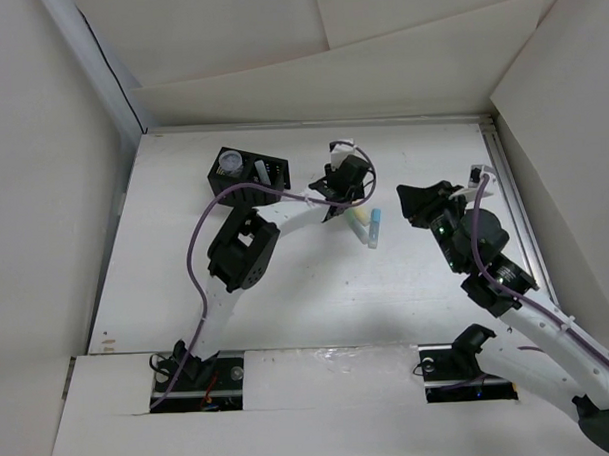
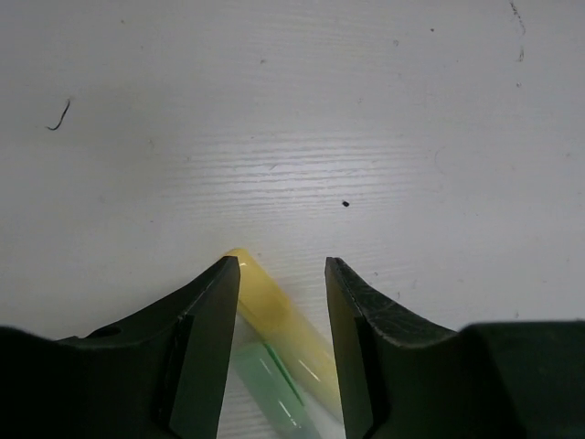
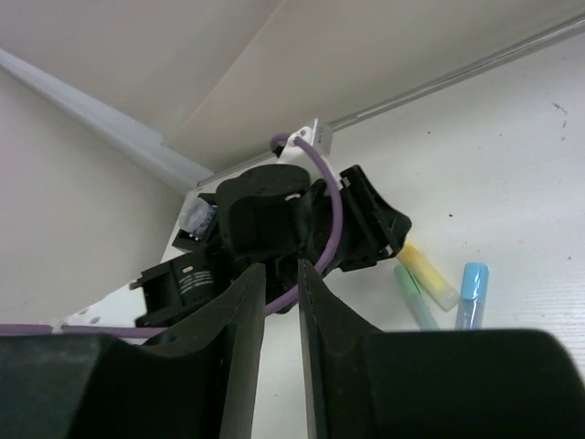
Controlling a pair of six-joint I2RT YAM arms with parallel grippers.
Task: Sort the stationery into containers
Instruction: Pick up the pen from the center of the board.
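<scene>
A yellow stick and a pale green stick lie side by side on the white table. My left gripper is open and low over them, with the yellow stick between its fingers. From above, the left gripper sits at the far ends of the yellow stick and the pale green stick. The black organizer box stands at the back left with the clear jar in it. My right gripper hovers to the right, jaws nearly together and empty. No orange stick shows.
The right wrist view shows the left gripper, the three sticks beside it and the organizer behind. White walls enclose the table on three sides. A purple cable loops over the left arm.
</scene>
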